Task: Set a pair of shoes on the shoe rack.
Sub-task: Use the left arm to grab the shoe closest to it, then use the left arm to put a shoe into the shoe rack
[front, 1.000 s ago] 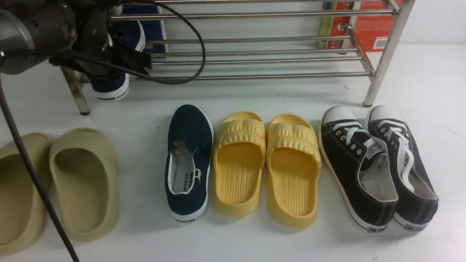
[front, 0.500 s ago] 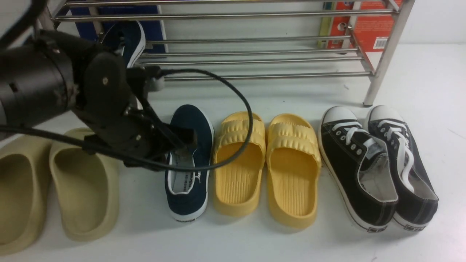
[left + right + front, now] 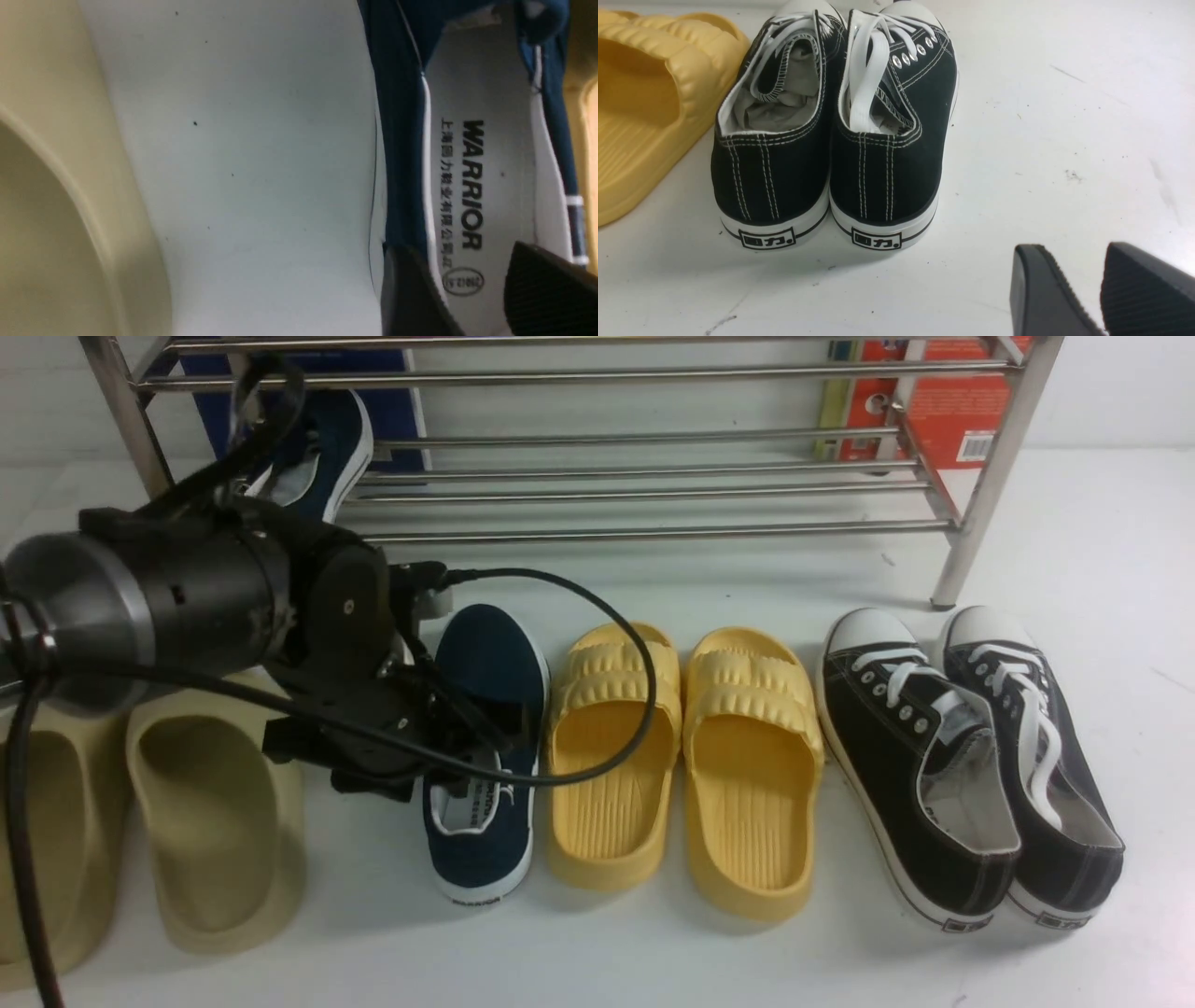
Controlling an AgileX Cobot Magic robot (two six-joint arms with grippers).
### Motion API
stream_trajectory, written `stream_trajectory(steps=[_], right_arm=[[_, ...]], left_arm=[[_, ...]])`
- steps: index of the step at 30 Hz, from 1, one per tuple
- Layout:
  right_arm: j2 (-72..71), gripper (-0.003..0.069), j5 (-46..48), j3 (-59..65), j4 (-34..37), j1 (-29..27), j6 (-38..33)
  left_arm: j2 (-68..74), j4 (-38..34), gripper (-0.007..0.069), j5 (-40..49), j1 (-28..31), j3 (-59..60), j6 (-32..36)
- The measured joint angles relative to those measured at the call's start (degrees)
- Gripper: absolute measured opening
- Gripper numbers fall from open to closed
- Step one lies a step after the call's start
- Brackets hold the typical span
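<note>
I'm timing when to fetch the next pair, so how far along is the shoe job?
About half done, it seems. One navy slip-on already sits at the left end of the steel rack. In hand: the left gripper is open over the other navy slip-on, which is on the table beside the yellow slides. Left: gripping that shoe and setting it on the rack.

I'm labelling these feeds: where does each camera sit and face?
Front: between the arms, facing forward to the rack; left arm shows.
Left wrist: on that arm, facing a navy shoe; fingers show.
Right wrist: on that arm, facing the sneakers; fingers show.
Front and right wrist share the sneakers.
</note>
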Motion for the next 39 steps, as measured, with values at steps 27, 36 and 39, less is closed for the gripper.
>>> stream_trajectory(steps=[27,36,39], right_arm=[[0.00,0.0239,0.00,0.00,0.00,0.00,0.00],[0.00,0.0239,0.00,0.00,0.00,0.00,0.00],[0.00,0.0239,0.00,0.00,0.00,0.00,0.00]], left_arm=[[-2.97,4.22,-0.0001,0.70,0.00,0.53,-7.00],[-11.64,4.22,-0.0001,4.01,0.00,0.53,-5.93],[-10.93,4.27,-0.0001,4.45,0.00,-0.42,-5.29]])
